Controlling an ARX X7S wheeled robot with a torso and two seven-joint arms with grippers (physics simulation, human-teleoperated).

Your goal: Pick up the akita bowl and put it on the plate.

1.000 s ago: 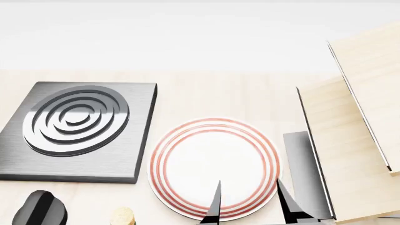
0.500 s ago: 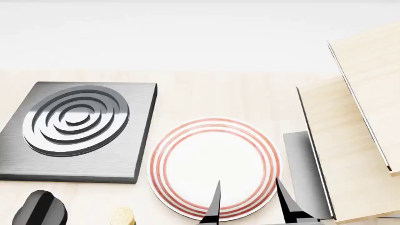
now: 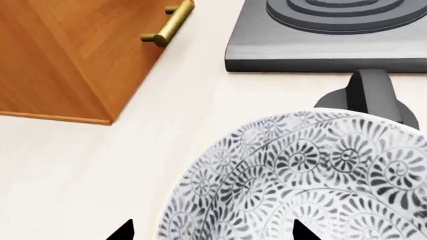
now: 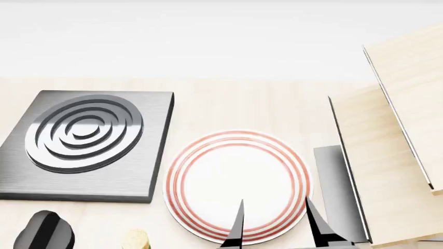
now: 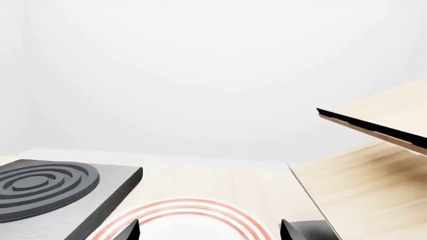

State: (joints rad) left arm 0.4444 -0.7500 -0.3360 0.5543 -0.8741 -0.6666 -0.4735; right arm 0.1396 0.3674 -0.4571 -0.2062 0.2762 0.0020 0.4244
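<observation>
We saw the akita bowl (image 3: 313, 185) near the stove knob (image 3: 370, 95), left gripper (image 3: 210, 232) spread wide around its edge. Right gripper (image 4: 273, 225) hung open over the bare plate (image 4: 237, 185).

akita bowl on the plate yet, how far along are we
Not yet. The plate lies bare in the head view. The akita bowl fills the left wrist view, with the open left end effector straddling its side, not visibly clamped. Gripping, lifting and placing remain.
</observation>
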